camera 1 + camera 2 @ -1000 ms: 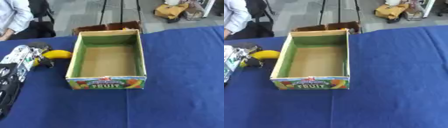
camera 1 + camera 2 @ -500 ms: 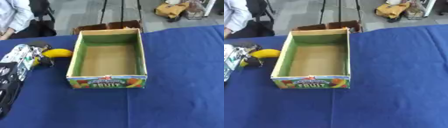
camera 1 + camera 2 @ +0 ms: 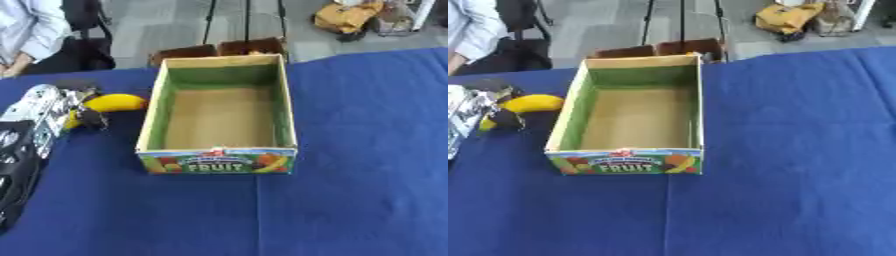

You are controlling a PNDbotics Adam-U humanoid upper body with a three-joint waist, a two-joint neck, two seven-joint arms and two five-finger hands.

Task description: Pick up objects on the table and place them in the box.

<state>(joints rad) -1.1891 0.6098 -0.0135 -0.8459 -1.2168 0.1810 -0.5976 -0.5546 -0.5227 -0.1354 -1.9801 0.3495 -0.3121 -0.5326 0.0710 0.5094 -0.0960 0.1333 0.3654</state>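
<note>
Blue table [image 3: 350, 150]: left hand [image 3: 52, 107] grips banana [image 3: 114, 102] (beside box [image 3: 219, 160])

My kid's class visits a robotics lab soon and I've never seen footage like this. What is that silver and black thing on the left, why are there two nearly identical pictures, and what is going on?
Both pictures come from one stereo camera in a humanoid robot's head, looking down at its work: one from the left eye, one from the right, taken at the same moment. That is why they nearly match.

The silver and black thing is the robot's left arm, ending in its left hand. The hand's fingers are curled round a yellow banana, just left of the box. The right hand is not in either picture.

On the blue table stands an open cardboard box with "FRUIT" printed on its front. It is empty inside. The job is to put things from the table into that box, so the banana probably goes in next.
</note>
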